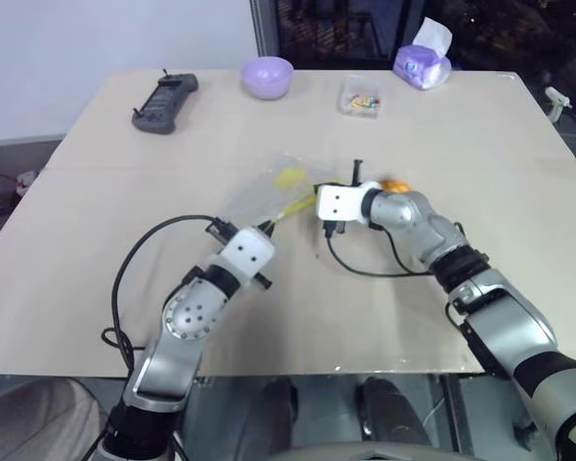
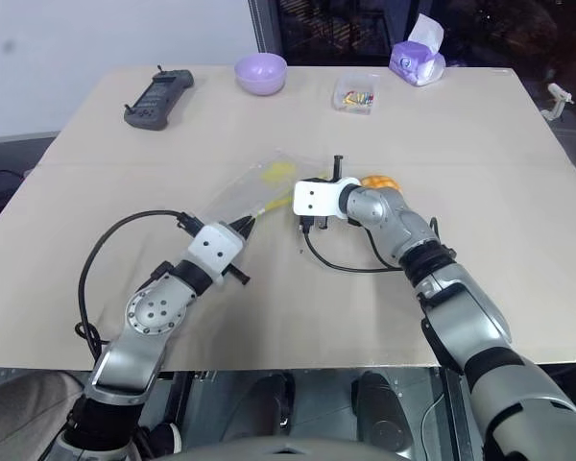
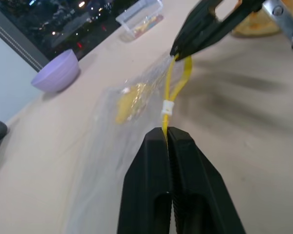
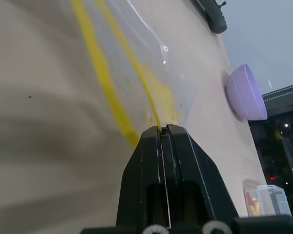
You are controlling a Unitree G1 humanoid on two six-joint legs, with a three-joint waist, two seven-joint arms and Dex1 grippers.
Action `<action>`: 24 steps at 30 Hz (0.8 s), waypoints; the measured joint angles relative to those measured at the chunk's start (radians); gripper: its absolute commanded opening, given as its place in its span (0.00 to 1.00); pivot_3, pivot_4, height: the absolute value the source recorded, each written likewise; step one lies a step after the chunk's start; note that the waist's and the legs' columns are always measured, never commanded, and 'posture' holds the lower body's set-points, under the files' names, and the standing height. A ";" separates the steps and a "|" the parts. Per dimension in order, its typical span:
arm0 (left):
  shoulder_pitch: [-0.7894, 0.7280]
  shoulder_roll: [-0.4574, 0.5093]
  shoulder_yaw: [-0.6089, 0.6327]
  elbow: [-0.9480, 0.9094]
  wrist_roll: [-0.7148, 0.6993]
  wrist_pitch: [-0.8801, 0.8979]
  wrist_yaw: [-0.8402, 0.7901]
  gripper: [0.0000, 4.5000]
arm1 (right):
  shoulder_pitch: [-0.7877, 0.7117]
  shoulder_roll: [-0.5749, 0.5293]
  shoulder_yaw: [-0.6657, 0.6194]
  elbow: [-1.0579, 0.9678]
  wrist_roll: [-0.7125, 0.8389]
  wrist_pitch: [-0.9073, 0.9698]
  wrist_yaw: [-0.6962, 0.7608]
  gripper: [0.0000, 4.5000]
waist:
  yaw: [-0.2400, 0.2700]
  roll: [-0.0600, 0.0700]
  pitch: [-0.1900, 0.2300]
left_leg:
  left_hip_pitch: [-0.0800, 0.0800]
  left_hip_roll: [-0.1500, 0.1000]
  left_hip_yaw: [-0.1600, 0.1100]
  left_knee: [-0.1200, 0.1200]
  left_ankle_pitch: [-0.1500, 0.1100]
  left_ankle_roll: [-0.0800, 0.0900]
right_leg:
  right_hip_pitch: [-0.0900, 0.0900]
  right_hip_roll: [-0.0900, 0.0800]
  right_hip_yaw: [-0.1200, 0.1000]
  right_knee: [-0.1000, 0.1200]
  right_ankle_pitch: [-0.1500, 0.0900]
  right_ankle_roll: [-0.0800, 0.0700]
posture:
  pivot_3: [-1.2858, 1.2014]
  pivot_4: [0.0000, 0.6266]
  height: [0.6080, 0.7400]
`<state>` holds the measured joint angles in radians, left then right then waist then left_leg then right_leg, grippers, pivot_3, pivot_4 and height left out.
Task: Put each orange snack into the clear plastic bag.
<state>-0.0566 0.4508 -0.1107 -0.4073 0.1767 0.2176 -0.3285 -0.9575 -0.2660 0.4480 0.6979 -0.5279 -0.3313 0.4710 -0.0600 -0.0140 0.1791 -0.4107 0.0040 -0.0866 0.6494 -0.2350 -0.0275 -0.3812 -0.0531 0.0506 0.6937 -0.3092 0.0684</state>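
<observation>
The clear plastic bag [image 1: 254, 199] lies flat mid-table, its yellow seal strip [image 3: 167, 92] stretched between both grippers. My left gripper [image 3: 167, 131] is shut on the near end of that strip, seen from above at the bag's near corner [image 2: 249, 224]. My right gripper [image 4: 163, 127] is shut on the strip's far end [image 3: 177, 51]. Between the two grips the strip's two yellow strands part into a narrow loop. One orange snack [image 2: 379, 181], a domed bun, sits on the table just behind my right wrist, partly hidden by it.
At the table's far edge stand a lavender bowl [image 1: 268, 76], a small clear box of colourful bits [image 1: 360, 96] and a purple tissue pack [image 1: 422, 65]. A black handheld device [image 1: 164, 103] lies far left. Black cables loop beside both wrists.
</observation>
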 measured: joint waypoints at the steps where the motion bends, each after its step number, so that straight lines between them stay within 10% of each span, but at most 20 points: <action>1: 0.002 0.000 0.000 0.000 0.001 0.000 0.000 0.01 | 0.000 0.000 0.000 -0.003 0.000 0.000 0.000 0.00 | 0.000 0.000 0.000 | 0.000 0.000 0.000 0.000 0.000 0.000 | 0.000 0.000 0.000 0.000 0.000 0.000 | 0.52 0.24 1.00; 5: 0.002 0.003 0.000 0.008 0.014 -0.001 0.000 0.01 | 0.001 -0.001 0.000 -0.014 0.000 0.003 0.001 0.00 | 0.000 0.000 0.000 | 0.000 0.000 0.000 0.000 0.000 0.000 | 0.000 0.000 0.000 0.000 0.000 0.000 | 0.52 0.24 1.00; 12: -0.006 0.014 0.000 0.056 0.037 -0.019 -0.005 0.00 | 0.032 -0.016 -0.003 -0.087 0.029 0.021 0.045 0.64 | 0.001 0.000 0.000 | 0.000 0.000 0.000 0.000 0.000 0.001 | 0.000 0.000 0.000 0.000 0.000 0.000 | 0.52 0.24 1.00; 20: -0.030 0.034 0.016 0.100 0.013 -0.093 -0.049 0.00 | 0.133 -0.013 -0.163 -0.288 0.330 0.306 0.264 0.64 | 0.008 0.000 0.000 | -0.001 0.001 -0.001 0.000 -0.001 0.001 | 0.000 0.000 -0.001 0.000 0.000 0.000 | 0.52 0.24 1.00; 24: -0.048 0.047 0.026 0.120 -0.011 -0.143 -0.078 0.00 | 0.188 0.084 -0.261 -0.433 0.548 0.659 0.322 0.35 | 0.006 0.000 0.000 | 0.000 0.001 -0.001 0.000 -0.001 0.001 | 0.000 0.000 0.000 0.001 0.000 0.000 | 0.52 0.24 1.00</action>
<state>-0.1049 0.4974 -0.0849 -0.2878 0.1661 0.0742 -0.4066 -0.7695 -0.1818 0.1875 0.2646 0.0205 0.3275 0.7933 -0.0538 -0.0138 0.1790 -0.4110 0.0051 -0.0880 0.6494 -0.2356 -0.0265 -0.3813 -0.0528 0.0503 0.6943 -0.3092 0.0684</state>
